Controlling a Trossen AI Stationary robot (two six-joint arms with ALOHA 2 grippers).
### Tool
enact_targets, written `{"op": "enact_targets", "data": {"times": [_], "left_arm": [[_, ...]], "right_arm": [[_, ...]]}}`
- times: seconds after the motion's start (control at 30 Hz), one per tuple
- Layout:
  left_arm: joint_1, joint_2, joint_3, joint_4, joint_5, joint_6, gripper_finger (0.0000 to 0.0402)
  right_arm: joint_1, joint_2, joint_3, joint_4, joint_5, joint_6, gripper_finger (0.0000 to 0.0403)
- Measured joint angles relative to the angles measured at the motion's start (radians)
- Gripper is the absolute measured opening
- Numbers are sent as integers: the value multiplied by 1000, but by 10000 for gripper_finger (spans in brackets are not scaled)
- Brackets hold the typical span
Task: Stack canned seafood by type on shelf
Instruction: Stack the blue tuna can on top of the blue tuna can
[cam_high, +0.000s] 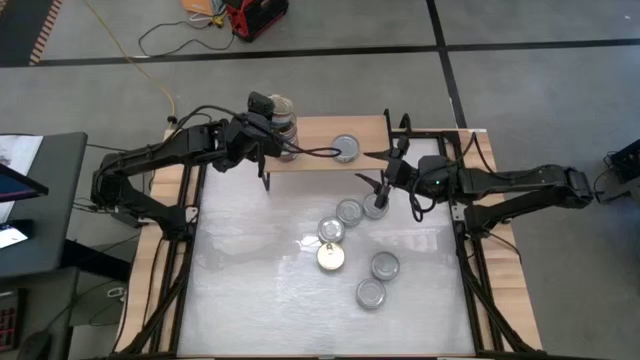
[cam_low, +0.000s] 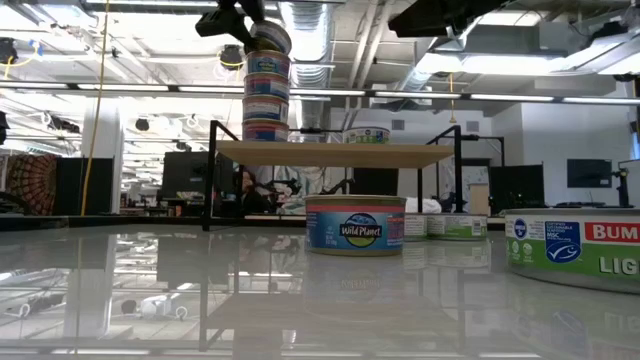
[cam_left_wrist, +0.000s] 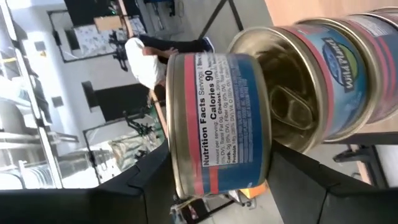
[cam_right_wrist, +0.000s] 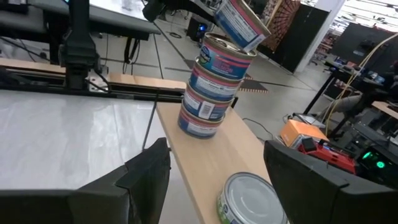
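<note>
On the light-wood shelf (cam_high: 320, 160), at its left end, stands a stack of four blue-and-pink labelled cans (cam_right_wrist: 208, 93). Just above it is a fifth can (cam_left_wrist: 217, 124), tilted, with my left gripper (cam_high: 272, 112) shut on it. This can's lower rim is at the stack's gold pull-tab lid (cam_left_wrist: 292, 106); whether they touch I cannot tell. A silver-lidded can (cam_high: 345, 148) sits alone mid-shelf. My right gripper (cam_high: 378, 183) hangs open by the shelf's right end, over the table cans, with nothing between its fingers. My left gripper pinches the tilted can between its two fingers (cam_left_wrist: 149, 180), one on each flat end (cam_left_wrist: 177, 168), and the label wall faces the wrist camera. The fingers reach in roughly level from the table's left. The can is tipped over the stack.
Several loose cans lie on the white table in front of the shelf: two silver-lidded (cam_high: 349, 211), one gold-lidded (cam_high: 330, 258), and others nearer (cam_high: 370, 294). One (cam_low: 355, 224) shows large in the low view. Black shelf legs (cam_low: 211, 175) stand at the corners.
</note>
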Motion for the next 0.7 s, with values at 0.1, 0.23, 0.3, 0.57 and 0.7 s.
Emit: {"op": "enact_targets", "data": {"times": [0.1, 0.23, 0.3, 0.57, 0.7], "left_arm": [[0, 1, 0, -18, -16, -20, 227], [-6, 1, 0, -61, -17, -29, 229], [-13, 1, 0, -61, -17, -31, 230], [-33, 1, 0, -59, -15, -38, 231], [-41, 1, 0, -58, -9, -41, 231]], "right_arm": [[0, 0, 0, 6, 0, 0, 291], [0, 0, 0, 6, 0, 0, 291], [0, 0, 0, 10, 0, 0, 291], [0, 0, 0, 11, 0, 0, 291], [0, 0, 0, 14, 0, 0, 291]]}}
